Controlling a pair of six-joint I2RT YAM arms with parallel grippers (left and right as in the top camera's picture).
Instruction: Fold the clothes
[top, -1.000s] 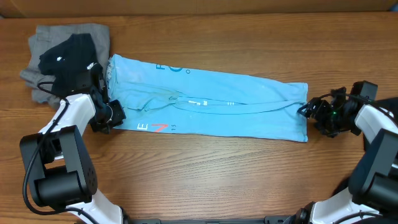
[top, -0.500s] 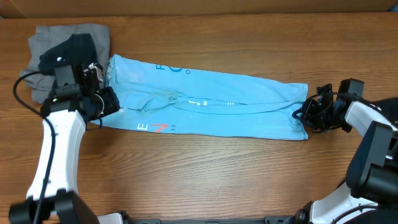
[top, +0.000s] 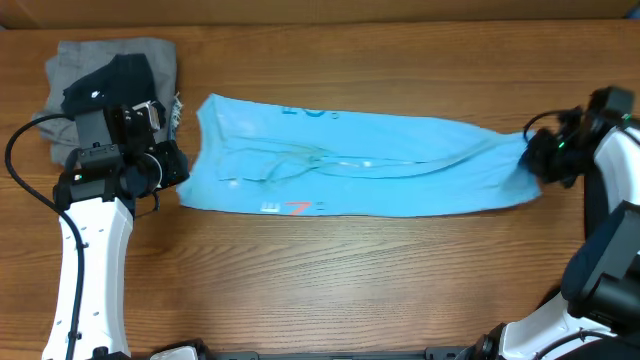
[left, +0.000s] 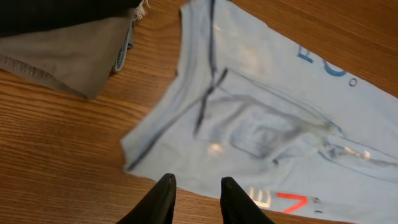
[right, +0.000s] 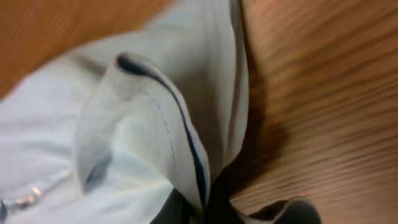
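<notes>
One light-blue shirt (top: 360, 165) lay stretched lengthwise across the wooden table (top: 350, 290), with red printed lettering along its near edge. At the shirt's right end, the right gripper (top: 548, 158) had its fingers pressed together on a bunched fold of the fabric. Just beside the shirt's left end, the left gripper (left: 197, 182) hung with its fingers (left: 165, 199) slightly spread, gripping nothing. Beyond that left end sat a heap of grey and black clothes (top: 110, 65).

Seemingly a robotics lab: wood-grain table (top: 350, 280), white robot arm (top: 90, 240) alongside.
</notes>
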